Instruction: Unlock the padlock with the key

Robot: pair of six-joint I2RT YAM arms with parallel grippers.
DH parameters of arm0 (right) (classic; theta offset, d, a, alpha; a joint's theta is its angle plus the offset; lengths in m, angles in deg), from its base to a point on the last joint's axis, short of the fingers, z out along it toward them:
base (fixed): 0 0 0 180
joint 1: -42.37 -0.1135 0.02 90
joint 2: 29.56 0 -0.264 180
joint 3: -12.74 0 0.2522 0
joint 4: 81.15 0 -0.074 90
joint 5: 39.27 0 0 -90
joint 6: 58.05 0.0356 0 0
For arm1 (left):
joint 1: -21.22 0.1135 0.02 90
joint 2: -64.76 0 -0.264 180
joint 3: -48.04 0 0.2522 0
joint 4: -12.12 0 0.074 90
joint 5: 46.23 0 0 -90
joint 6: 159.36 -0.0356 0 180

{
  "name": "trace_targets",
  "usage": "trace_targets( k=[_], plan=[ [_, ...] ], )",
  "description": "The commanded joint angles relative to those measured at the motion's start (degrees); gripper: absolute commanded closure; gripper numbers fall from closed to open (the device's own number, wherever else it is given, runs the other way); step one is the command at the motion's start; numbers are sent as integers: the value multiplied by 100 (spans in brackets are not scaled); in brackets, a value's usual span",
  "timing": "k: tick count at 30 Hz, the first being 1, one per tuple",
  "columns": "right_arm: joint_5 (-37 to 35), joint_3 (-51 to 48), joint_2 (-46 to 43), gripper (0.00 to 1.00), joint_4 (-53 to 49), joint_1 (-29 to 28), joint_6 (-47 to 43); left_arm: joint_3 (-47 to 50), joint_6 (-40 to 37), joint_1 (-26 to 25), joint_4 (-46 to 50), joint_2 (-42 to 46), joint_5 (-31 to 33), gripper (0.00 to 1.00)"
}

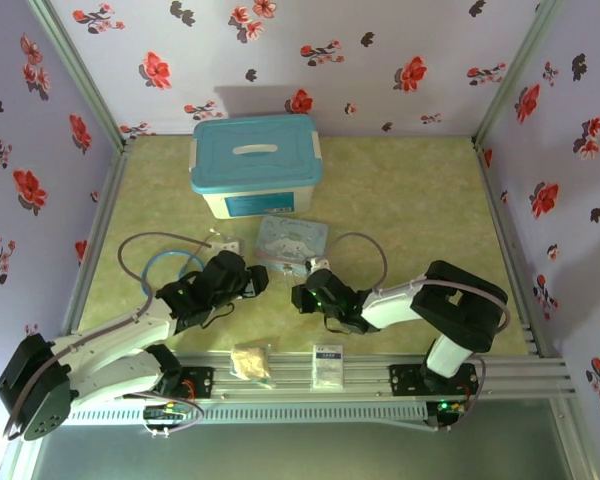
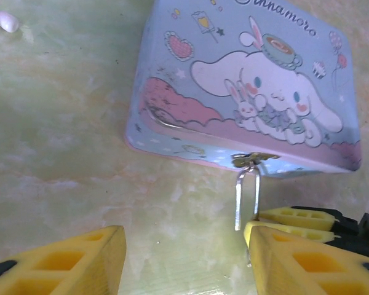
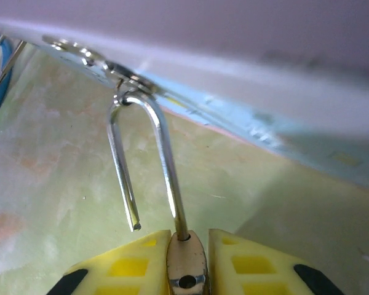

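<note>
right wrist view, close up: the right gripper (image 3: 187, 241) has its two yellow fingers pressed in on either side of the small brass body of the padlock (image 3: 186, 267), so it is clamped on the lock. the thin silver shackle (image 3: 164, 150) rises from the body and hooks through the metal hasp (image 3: 124, 77) on the front edge of the pale blue tin (image 3: 277, 132). its shorter leg ends free in the air, just beside the body and not seated in it.

from the left wrist camera the left gripper (image 2: 184, 252) stands well apart, jaws wide with only bare table between them and nothing held. the tin (image 2: 246, 92), with its white cartoon dog on the lid, lies flat ahead of it, and the shackle (image 2: 246, 190) hangs down from the hasp toward the right gripper's yellow fingers (image 2: 292, 216) at the lower right.

from above, both arms reach in toward the middle of the green table (image 1: 400, 200). the left gripper (image 1: 258, 280) and right gripper (image 1: 302, 297) sit near each other just in front of the tin (image 1: 292, 240). the padlock itself is too small to pick out from up there. behind the tin is a cream box with a blue lid (image 1: 255, 165). a loop of blue tube (image 1: 170, 256) lies to the left, and two small packets (image 1: 250, 362) (image 1: 327, 366) rest on the rail (image 1: 380, 375) by the arm bases.
</note>
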Motion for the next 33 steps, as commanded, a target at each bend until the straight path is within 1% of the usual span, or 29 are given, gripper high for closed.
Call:
trace_targets(
  k=[1,4,7,11,14,16,19,24,28,33],
  plan=[
    [75,-230,-2,81,60,115,279,-293,-262,46,-203,-234,12,45],
    [68,-388,-82,83,240,137,422,-516,-451,54,-219,-491,36,44],
    [34,-725,-213,83,635,196,645,-741,-626,69,-355,-871,134,44],
    [-55,-1043,-307,86,917,277,868,-1333,-1056,72,-382,-1630,305,40],
    [-141,-1150,-310,86,1103,295,999,-1814,-1258,85,-309,-2259,486,37],
    [-311,-1232,-320,86,1175,292,1183,-2136,-1281,89,-96,-2631,707,37],
    [-548,-1294,-272,86,1299,297,1480,-2418,-1316,89,82,-2980,975,37],
    [-736,-1283,35,86,1853,288,1843,-2606,-1425,80,312,-3306,1193,37],
    [-931,-1219,481,88,2477,219,2200,-2602,-1385,2,547,-3458,1395,37],
    [-1239,-1139,1168,89,3335,61,2582,-2177,-1241,-7,168,-3361,1319,38]
  ],
)
